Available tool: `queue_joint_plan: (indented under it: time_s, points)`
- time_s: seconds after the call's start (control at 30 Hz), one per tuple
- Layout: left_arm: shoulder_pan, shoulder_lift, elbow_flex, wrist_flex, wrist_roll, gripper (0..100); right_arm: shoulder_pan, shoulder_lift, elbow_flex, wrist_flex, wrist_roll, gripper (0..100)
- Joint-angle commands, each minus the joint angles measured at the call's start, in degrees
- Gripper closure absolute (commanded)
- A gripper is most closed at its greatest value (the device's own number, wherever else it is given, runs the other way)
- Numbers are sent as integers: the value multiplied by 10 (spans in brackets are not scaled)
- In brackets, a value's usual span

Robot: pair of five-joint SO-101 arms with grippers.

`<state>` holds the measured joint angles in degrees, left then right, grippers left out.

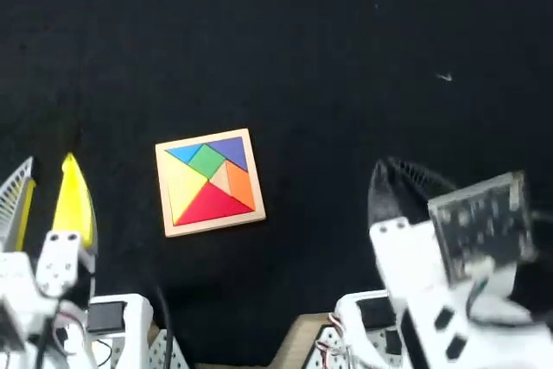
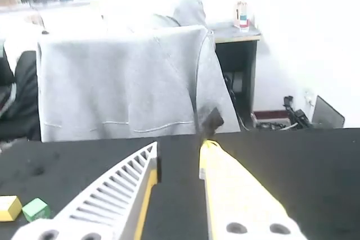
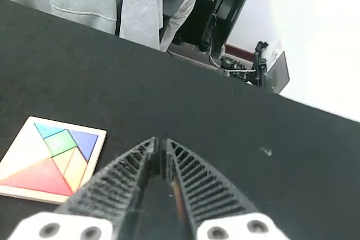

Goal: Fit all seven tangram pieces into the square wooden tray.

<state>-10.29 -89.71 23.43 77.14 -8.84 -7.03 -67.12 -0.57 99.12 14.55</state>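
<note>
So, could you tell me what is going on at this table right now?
Two robot arms are doing a tangram puzzle, and it looks finished: the coloured pieces fill the wooden tray with no gap that I can see. Neither arm holds anything. The left pincer is open and the right pincer is shut, both at the arms' side of the black table, apart from the tray.

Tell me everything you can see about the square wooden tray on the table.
The square wooden tray is pale wood with a thin rim. It lies flat on the black table, a little left of centre in the high view, turned slightly askew. Seven coloured tangram pieces fill it completely: blue, purple, green, yellow, red, orange and tan. Nothing else touches it.
</note>
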Motion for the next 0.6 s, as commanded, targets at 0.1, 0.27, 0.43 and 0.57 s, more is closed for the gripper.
queue_joint_plan:
  time_s: [0.1, 0.27, 0.43, 0.57]
  points:
    - [11, -149, 145, -16, -29, 865, -3, -219, 223, -76, -8, 986]
    - [8, -143, 266, -75, -25, 865, 4, -358, 396, -165, -5, 986]
    - [13, -143, 411, -173, -25, 865, 89, -415, 543, -300, -5, 986]
    - [11, -143, 570, -298, -24, 865, 131, -413, 653, -407, -9, 986]
